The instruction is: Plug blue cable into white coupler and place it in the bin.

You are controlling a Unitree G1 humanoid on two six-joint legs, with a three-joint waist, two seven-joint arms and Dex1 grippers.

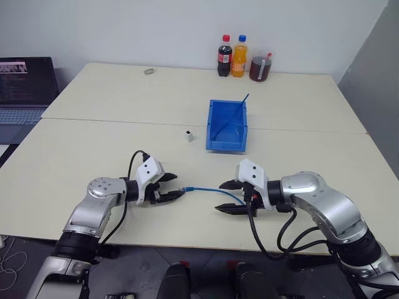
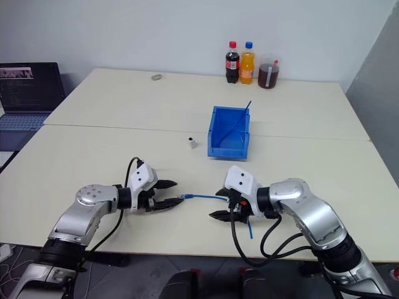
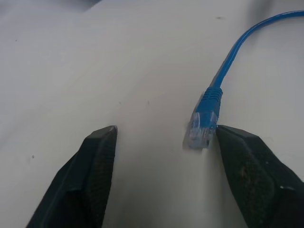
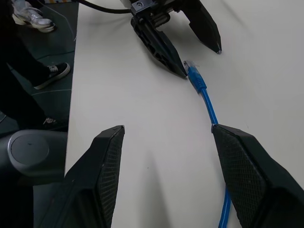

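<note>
The blue cable (image 1: 209, 190) lies on the table near the front edge, its clear plug (image 3: 200, 129) pointing toward my left arm. My left gripper (image 1: 177, 186) is open around the plug, which touches one finger (image 3: 247, 161) while the other finger stands well clear. My right gripper (image 1: 220, 197) is open over the cable's middle; the cable (image 4: 209, 107) runs beside one finger (image 4: 242, 166) and is not gripped. The white coupler (image 1: 187, 135) stands upright mid-table, just left of the bin (image 1: 227, 126), far from both grippers.
A thin dark blue wire (image 1: 235, 111) leans inside the bin. Two bottles (image 1: 232, 57) and a cup (image 1: 260, 67) stand at the far edge. A laptop (image 1: 25, 87) sits far left, and a small ring (image 1: 149, 71) lies at the back. A person's shoes (image 4: 33, 19) are on the floor.
</note>
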